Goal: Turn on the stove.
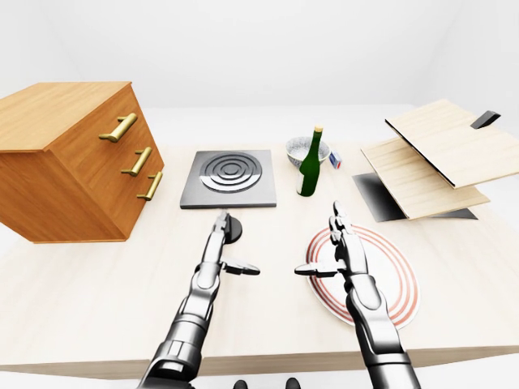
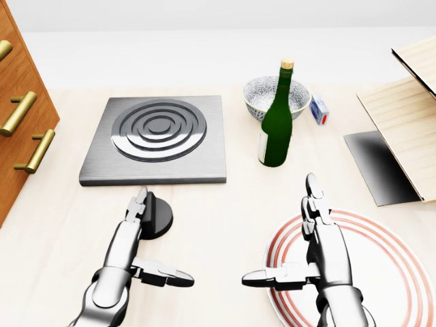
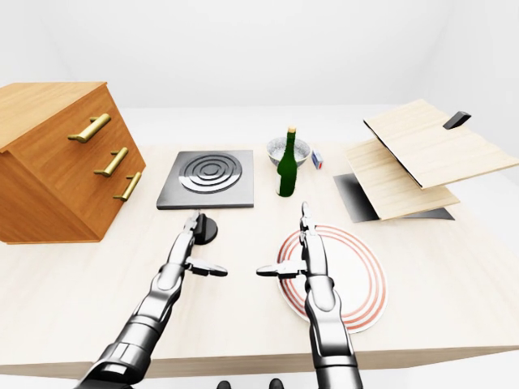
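Stove knob (image 2: 157, 214) ridge points up-view; left hand (image 2: 126, 248) fingers apart, tips overlapping it.

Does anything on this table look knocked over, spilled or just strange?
Nothing is spilled or tipped: the bottle stands upright. The one oddity is the wooden boards at the right, which are stacked askew, one tilted over the other above a dark panel.

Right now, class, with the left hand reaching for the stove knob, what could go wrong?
1. The left hand is open, its fingers overlapping only the left edge of the knob; closing now might slip off rather than turn it.
2. The green bottle stands upright just right of the stove; a wide arm swing could topple it.
3. The right hand hovers over the plate and could bump it.
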Robot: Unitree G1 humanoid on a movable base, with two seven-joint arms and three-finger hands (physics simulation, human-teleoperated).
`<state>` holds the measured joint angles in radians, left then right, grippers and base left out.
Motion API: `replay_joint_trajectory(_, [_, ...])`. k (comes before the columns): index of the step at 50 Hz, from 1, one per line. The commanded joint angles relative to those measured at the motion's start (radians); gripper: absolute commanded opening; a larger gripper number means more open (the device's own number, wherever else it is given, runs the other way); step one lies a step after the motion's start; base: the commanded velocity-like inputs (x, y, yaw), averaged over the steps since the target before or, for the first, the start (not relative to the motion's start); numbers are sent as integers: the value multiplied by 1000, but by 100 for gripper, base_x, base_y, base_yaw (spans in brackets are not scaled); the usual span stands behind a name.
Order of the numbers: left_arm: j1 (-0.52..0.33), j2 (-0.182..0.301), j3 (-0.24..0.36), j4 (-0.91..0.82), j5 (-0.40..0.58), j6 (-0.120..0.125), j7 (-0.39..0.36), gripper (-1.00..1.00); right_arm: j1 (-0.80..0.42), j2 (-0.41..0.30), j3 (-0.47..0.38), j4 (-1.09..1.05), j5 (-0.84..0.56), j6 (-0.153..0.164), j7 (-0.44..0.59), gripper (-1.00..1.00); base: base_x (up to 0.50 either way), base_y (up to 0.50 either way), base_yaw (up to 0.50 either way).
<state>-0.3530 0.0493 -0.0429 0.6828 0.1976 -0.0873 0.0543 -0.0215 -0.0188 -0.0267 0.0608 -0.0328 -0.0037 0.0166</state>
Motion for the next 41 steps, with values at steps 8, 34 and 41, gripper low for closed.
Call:
replay_joint_trajectory(8, [206,-231,-131,41,-9,0,-75,100,-1,-3,-9,-15,10,14,2,100,0,0,0])
replay_joint_trajectory(34, [79,-282,-125,37,-124,0,-130,100,-11,-3,-7,11,7,5,-4,100,0,0,0])
replay_joint_trajectory(41, [-29,-292,-101,22,-154,0,-133,100,-12,-4,-9,6,9,9,-2,100,0,0,0])
